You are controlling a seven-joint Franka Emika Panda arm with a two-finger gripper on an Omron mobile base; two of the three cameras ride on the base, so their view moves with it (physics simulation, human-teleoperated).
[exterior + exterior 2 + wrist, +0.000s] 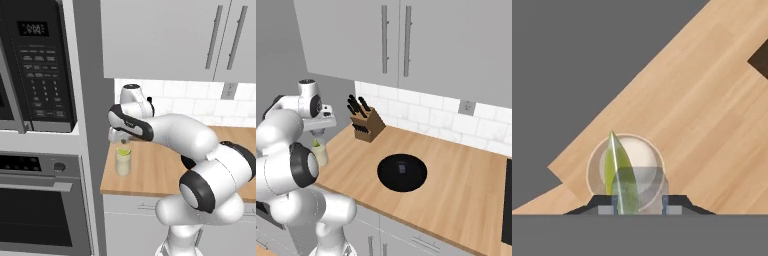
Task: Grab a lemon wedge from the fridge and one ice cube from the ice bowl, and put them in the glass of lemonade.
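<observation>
In the top of the glass of lemonade [626,172], the lemon wedge [618,170] rests below the open claw [641,204], a thin yellow-green sliver at the round clear rim. Bent at the elbow, the white arm reaches left over the glass, hand pointing straight down. That tumbler stands near the wooden worktop's [456,175] left corner. Right of it sit a knife block [367,124] and the round black ice bowl [402,173].
</observation>
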